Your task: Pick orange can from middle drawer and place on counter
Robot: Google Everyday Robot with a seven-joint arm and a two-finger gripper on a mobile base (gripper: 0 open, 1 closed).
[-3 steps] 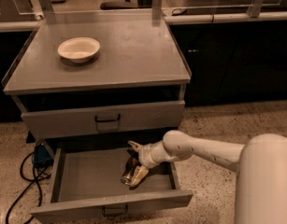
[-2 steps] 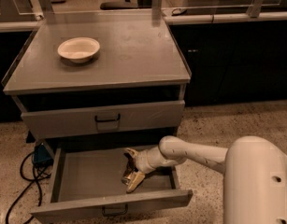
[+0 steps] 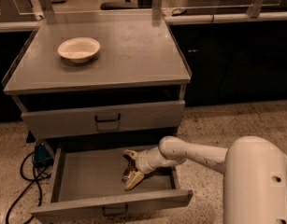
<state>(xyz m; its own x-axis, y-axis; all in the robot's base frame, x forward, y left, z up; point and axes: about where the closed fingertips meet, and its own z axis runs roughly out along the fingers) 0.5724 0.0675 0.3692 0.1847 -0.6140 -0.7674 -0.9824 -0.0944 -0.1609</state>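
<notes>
The middle drawer (image 3: pixel 77 171) is pulled out low at the front, a shallow grey tray with a black handle (image 3: pixel 114 211). The orange can (image 3: pixel 127 173) lies in it right of the middle, brownish and shiny. My gripper (image 3: pixel 132 168) reaches into the drawer from the right on a white arm. It is open, with one pale finger behind the can and one in front of it. The counter (image 3: pixel 133 50) is the flat grey cabinet top above.
A white bowl (image 3: pixel 79 49) sits on the counter at the back left. A shut drawer front (image 3: pixel 105 119) with a black handle is above the open one. Cables and a blue box (image 3: pixel 40 155) lie on the floor at left. Dark cupboards stand at the right.
The arm has reached a little further left into the drawer. The gap between the gripper's fingers around the can looks slightly narrower. The can has not moved.
</notes>
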